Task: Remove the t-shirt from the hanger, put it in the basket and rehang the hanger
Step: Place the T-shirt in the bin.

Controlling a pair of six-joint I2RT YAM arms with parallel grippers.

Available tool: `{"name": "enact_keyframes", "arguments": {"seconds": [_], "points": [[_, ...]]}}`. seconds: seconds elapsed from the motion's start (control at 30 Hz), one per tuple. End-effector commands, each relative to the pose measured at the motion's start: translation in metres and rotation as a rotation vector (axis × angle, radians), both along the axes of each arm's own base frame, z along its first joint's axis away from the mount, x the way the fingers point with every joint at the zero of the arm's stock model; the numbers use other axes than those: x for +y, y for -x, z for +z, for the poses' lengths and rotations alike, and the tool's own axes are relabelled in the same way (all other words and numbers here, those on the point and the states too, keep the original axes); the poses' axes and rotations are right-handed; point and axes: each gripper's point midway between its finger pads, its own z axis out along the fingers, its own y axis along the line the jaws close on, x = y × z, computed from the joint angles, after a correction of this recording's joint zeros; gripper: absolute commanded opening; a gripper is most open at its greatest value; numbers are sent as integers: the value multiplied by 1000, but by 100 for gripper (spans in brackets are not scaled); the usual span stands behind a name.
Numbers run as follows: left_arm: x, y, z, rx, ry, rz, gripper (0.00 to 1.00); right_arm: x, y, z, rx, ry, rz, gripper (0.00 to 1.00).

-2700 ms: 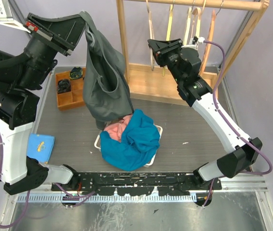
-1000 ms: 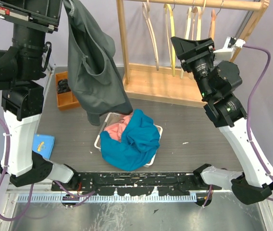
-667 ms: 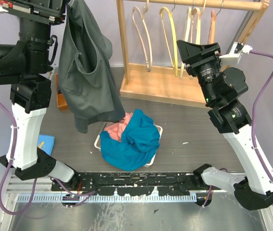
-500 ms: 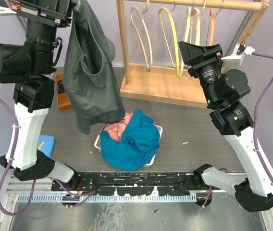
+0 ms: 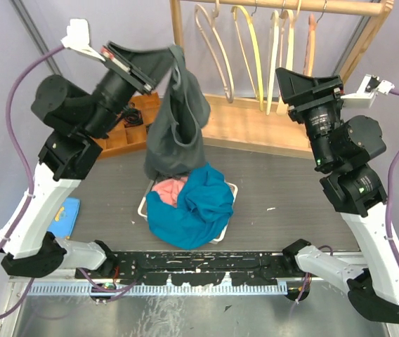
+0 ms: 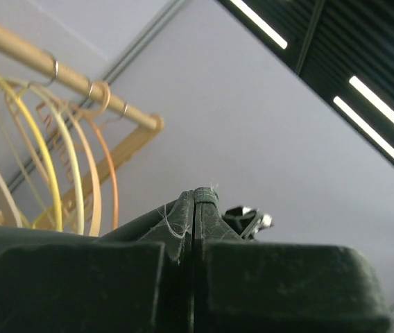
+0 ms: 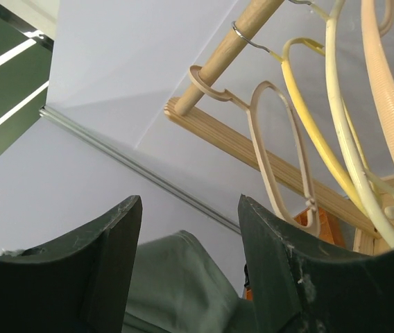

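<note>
Left gripper [image 5: 166, 59], top view: the jaws are clenched on the upper edge of the grey t-shirt [image 5: 177, 130]. The garment hangs from that single pinch point, just in front of the left post of the wooden rack [image 5: 177, 21]. It is dark grey and bunched into a narrow draped column with deep vertical folds. Its lower end hangs over the tray [image 5: 142, 206], which sits in front of the rack and holds a blue garment [image 5: 192, 203] and pink cloth. Contact between the t-shirt and that pile cannot be confirmed. Right gripper [image 5: 305, 78]: jaws apart with nothing between them, raised in front of the rack's right half, near the hangers [image 5: 217, 49].

Left wrist view: the left gripper [image 6: 194, 202] has its fingers pressed flat together, with a few loose threads at the tips. The rack rail [image 6: 65, 75] runs across the upper left. Part of the t-shirt shows at the lower left, running up to the fingertips.

Right wrist view: the right gripper [image 7: 190, 208] is released, its fingers [image 7: 280, 263] well apart. The grey t-shirt [image 7: 183, 284] shows as a smooth grey-green fold low between them, below the end of the rack rail [image 7: 245, 35].
</note>
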Motion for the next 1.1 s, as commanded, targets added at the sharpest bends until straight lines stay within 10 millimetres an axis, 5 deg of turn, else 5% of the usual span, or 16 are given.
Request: {"name": "enact_keyframes", "arguments": {"seconds": [0.0,0.17,0.37,0.73,0.87,1.07], "points": [[-21,18,-48,44,-184,-9,0,-12,9,4,-10,4,-37,63],[-40,56,-81,91,-290,-90,0,-19,16,-3,14,19,-53,64],[-57,106,-83,93,-326,-238,0,-23,20,-6,28,40,-65,64],[-47,134,-149,213,-520,-217,0,-27,23,-15,57,64,-74,64],[-30,133,-137,187,-512,-174,0,-26,24,-17,63,68,-71,64],[-9,125,-79,59,-459,-89,0,-25,22,-16,65,73,-68,64]]}}
